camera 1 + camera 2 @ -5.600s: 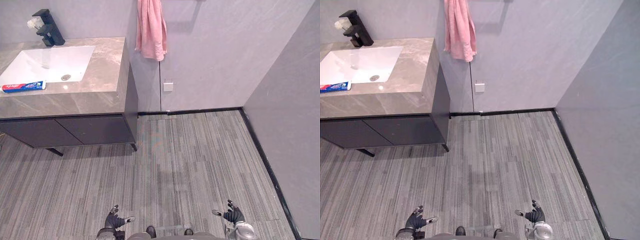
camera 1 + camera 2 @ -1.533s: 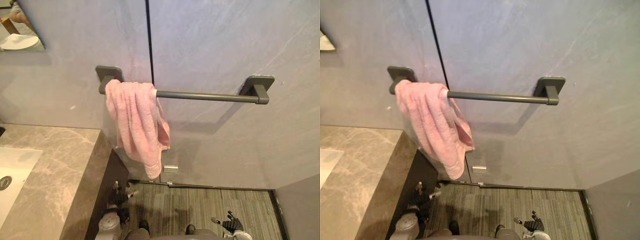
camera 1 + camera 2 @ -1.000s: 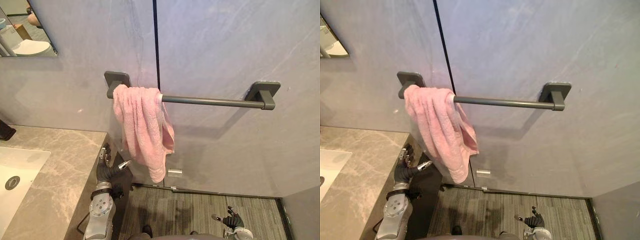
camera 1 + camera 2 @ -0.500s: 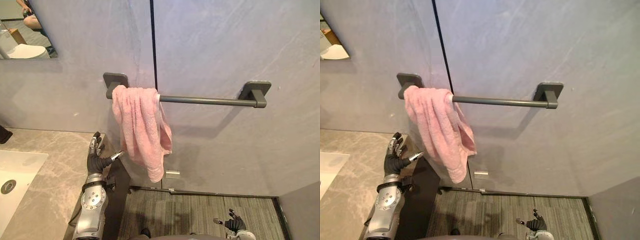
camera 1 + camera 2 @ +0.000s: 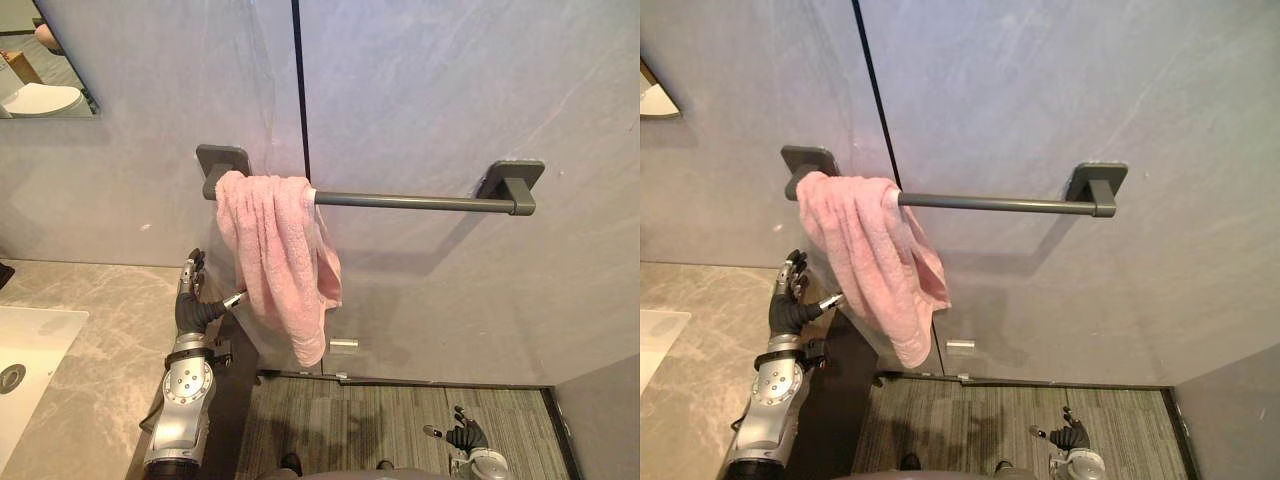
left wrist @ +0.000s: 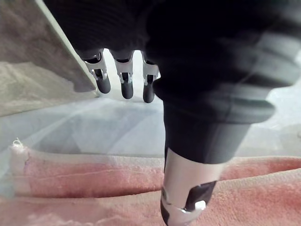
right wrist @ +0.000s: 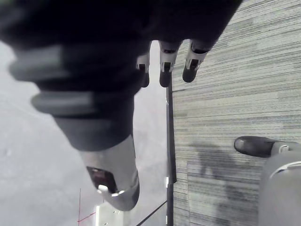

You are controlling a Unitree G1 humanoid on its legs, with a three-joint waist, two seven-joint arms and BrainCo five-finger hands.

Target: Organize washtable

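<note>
- A corner of a wall mirror (image 5: 45,98) sits high on the grey wall. Below it is the grey-brown marble bench (image 5: 95,360), with a white basin (image 5: 25,345) sunk into its top at the far left.
- The left robot hand (image 5: 192,305) is raised over the bench's right edge, holding nothing. Its fingers are straight and apart, and its thumb stretches toward the towel. The thumb tip is just beside the cloth; whether it touches cannot be told.
- The pink terry towel (image 5: 275,250) hangs bunched in folds over the left end of the dark grey metal towel bar (image 5: 415,201), close to the left bracket. Its lower end dangles beside the bench's side.
- A small white wall plate (image 5: 343,345) sits low on the wall, just under the towel's tip.
- The right robot hand (image 5: 463,437) hangs low over the grey striped floor (image 5: 400,425), well apart from the towel, with fingers loosely spread and nothing held.
</note>
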